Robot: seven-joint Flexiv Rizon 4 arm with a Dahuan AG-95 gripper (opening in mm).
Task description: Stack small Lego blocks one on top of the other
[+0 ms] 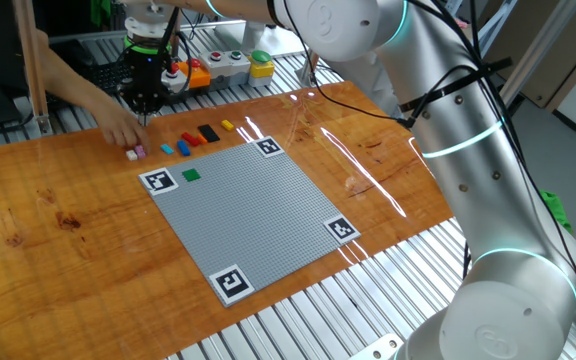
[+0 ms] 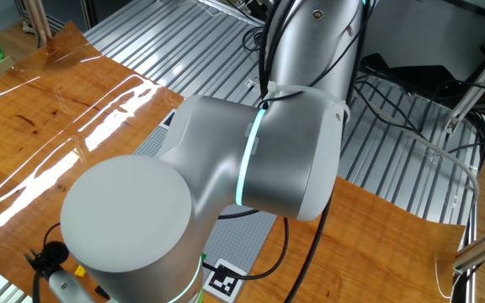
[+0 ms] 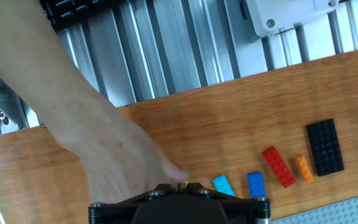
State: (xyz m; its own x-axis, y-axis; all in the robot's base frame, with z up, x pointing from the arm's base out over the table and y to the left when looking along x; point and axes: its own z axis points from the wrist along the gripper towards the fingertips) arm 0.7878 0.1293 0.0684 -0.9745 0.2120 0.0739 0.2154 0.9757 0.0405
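A person's hand [image 3: 114, 155] reaches in beneath the gripper [image 1: 144, 103], whose fingers are pressed together on nothing, probably tidying the loose Lego blocks [image 3: 278, 166] alongside for stacking.

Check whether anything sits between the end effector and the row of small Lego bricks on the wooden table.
Yes. A person's bare hand lies on the table right beneath the end effector, just left of the light blue brick in the hand view. The other bricks in the row are unobstructed, except the pink and white ones at the person's fingertips.
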